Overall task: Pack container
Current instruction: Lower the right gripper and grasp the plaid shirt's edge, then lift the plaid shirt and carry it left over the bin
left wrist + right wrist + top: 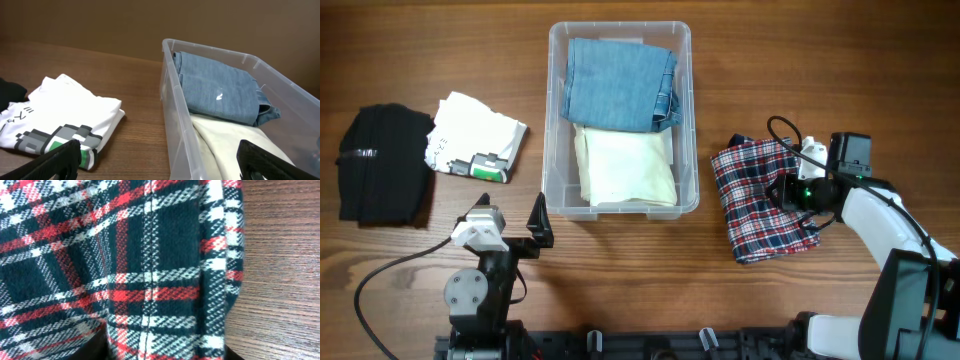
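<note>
The clear plastic container stands at the middle back of the table. It holds a folded blue denim garment at the far end and a folded cream cloth at the near end. In the left wrist view the container's rim is at the right. My left gripper is open and empty just in front of the container's near left corner. My right gripper is closing on the right edge of a red, white and dark plaid cloth, which fills the right wrist view.
A folded white T-shirt with a pixel print lies left of the container and shows in the left wrist view. A folded black garment lies at the far left. Bare wood table lies right of the plaid cloth.
</note>
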You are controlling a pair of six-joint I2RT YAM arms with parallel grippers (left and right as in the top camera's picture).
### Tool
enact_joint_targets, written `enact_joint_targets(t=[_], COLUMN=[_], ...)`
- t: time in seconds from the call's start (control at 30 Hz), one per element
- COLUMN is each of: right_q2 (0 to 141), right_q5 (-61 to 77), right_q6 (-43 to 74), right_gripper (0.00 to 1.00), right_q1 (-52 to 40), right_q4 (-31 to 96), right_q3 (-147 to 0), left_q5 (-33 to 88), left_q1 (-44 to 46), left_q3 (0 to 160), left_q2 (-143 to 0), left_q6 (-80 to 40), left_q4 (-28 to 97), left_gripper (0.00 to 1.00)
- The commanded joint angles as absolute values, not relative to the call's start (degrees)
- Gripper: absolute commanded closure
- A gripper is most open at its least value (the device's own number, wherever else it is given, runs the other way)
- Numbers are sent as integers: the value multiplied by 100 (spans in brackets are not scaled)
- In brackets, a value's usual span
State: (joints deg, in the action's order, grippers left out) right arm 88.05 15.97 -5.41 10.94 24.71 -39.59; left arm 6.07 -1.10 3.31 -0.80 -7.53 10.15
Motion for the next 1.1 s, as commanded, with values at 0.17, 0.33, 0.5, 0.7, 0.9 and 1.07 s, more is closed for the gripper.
enact_joint_targets(t=[0.17, 0.33, 0.5, 0.7, 0.9, 1.07], right_q2=[9159, 9126, 9000, 8604, 7961, 7575], right_q5=[952, 1015, 1498, 2593, 2838, 3011], right_q6=[126, 1002, 1004, 1288, 1608, 1315], right_gripper=[95, 96, 96, 96, 96, 96], right_q1=[1096, 1096, 1094, 1083, 888, 150], right_q4=[2759, 3454, 4440, 5089, 5054, 4888], right_q3=[-3848, -4716, -5994, -7157, -7837, -8322], left_q5=[596, 596, 596, 596, 596, 596], left_q1=[-84, -84, -84, -84, -84, -84], left_q3=[303, 303, 303, 303, 303, 303], left_q2=[-38, -38, -38, -38, -38, -38], left_q6=[-620, -620, -622, -620, -620, -620], left_q4=[1013, 1013, 1013, 1013, 1013, 1013], left_gripper=[0, 0, 0, 0, 0, 0])
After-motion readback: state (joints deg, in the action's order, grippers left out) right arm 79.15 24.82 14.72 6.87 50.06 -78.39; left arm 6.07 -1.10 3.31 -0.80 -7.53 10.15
